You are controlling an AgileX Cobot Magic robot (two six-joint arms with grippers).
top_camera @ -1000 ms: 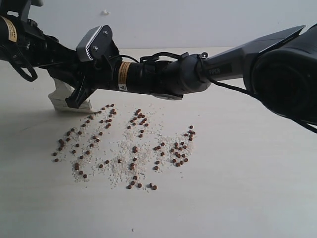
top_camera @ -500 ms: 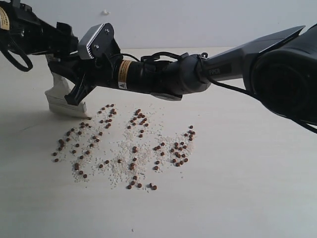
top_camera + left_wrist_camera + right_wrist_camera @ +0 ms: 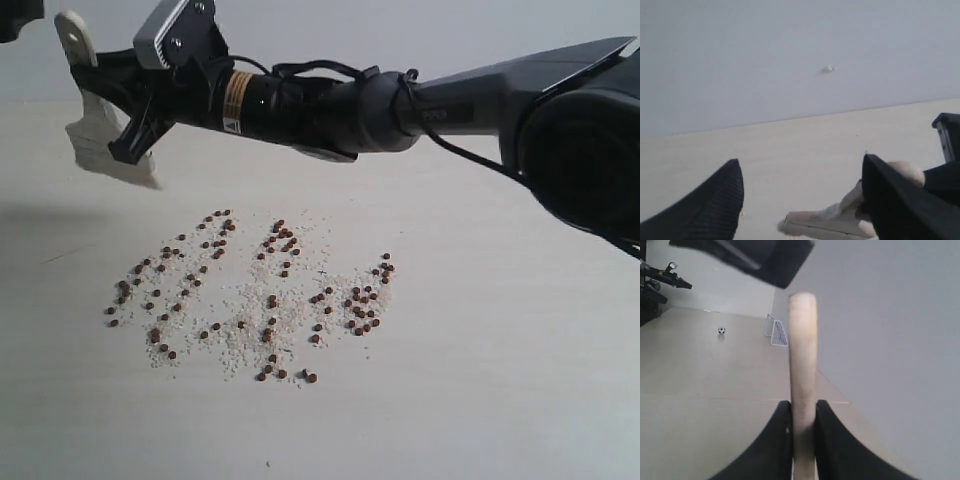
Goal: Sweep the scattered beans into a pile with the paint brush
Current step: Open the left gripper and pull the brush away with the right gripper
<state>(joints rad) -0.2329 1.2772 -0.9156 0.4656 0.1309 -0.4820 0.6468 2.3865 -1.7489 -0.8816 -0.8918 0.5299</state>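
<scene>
The beans (image 3: 250, 300) lie scattered with fine white grains in loose patches across the middle of the table, not in one pile. My right gripper (image 3: 125, 135) reaches across to the far left and is shut on the paint brush (image 3: 100, 140), holding it in the air above the table, bristles down. In the right wrist view the jaws (image 3: 802, 407) clamp the pale wooden handle (image 3: 802, 350). My left gripper (image 3: 801, 161) is open and empty, and the brush (image 3: 825, 222) shows just beyond one finger. Only a dark edge of the left gripper (image 3: 15, 15) shows in the exterior view's top-left corner.
The pale wooden tabletop (image 3: 500, 400) meets a grey wall behind it. The right arm's long black body (image 3: 420, 100) spans the scene above the beans. A toy goal (image 3: 776, 332) and a small ball (image 3: 721, 330) stand on the tabletop far off.
The left gripper has opened, let go of the brush and drawn back up to the left. The right gripper has lifted the brush from the table into the air.
</scene>
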